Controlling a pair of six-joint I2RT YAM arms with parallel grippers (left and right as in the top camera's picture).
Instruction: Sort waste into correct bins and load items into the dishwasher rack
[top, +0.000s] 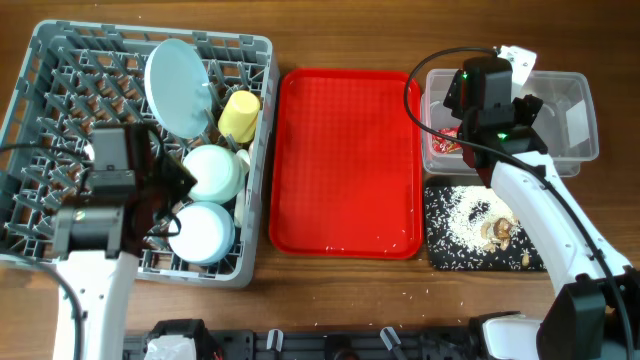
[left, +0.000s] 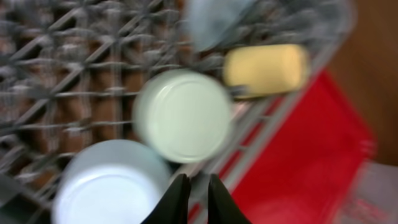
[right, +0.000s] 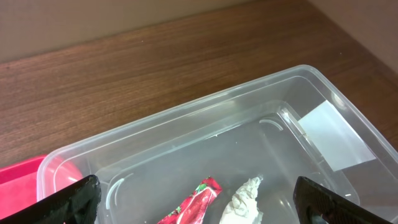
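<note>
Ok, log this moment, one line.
left claw shut over rack | right claw open over tub | wrapper, tissue in tub | bowls, cup racked

Two bowls, one plate, one cup, one wrapper, one tissue, two bins.

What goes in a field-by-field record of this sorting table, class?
dishwasher rack: holds plate, yellow cup, two upturned bowls
clear tub: holds red wrapper and tissue
black tray: holds crumbs
red tray: between dishwasher rack and clear tub
left end effector: above the bowls, nearly closed
right end effector: open above clear tub
</note>
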